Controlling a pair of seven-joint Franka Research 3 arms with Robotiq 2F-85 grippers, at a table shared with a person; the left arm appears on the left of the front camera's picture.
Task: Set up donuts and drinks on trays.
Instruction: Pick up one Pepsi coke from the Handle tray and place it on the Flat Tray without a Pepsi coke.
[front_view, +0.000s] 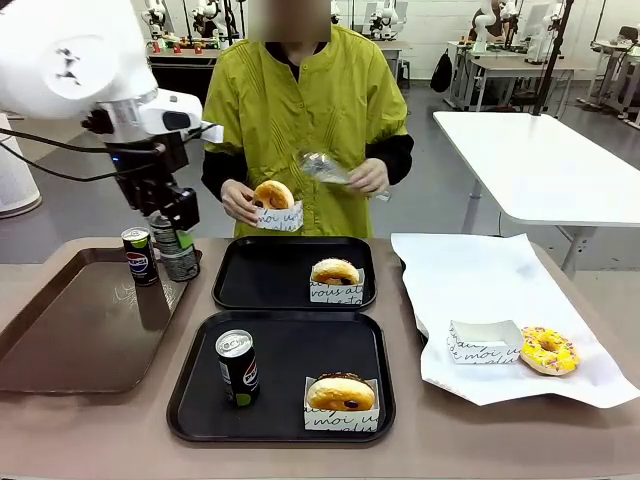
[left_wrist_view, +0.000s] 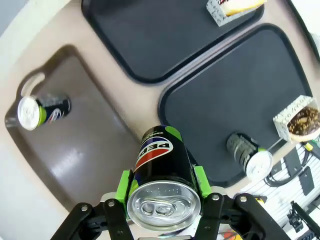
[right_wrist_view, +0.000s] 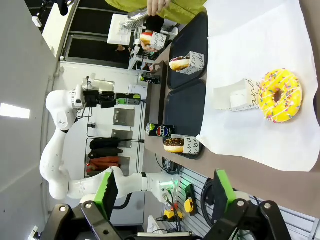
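Here, the slim cylindrical metal can (left_wrist_view: 162, 160) is clamped between the green pads (left_wrist_view: 124, 182) of the left gripper (left_wrist_view: 162, 181). The jaws are partly closed on its sides, at the right rim of the glossy brown tray (front_view: 60, 330). The right gripper (right_wrist_view: 165, 192) is spread wide and grasps nothing. Two matte black trays (front_view: 290, 345) with rounded corners lie on the tabletop (front_view: 480, 440).

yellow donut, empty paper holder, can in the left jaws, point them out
yellow donut (front_view: 560, 356), front view, on its frosted ring
empty paper holder (front_view: 482, 352), front view, on its printed front wall
held can (left_wrist_view: 163, 201), left wrist view, on its silver lid
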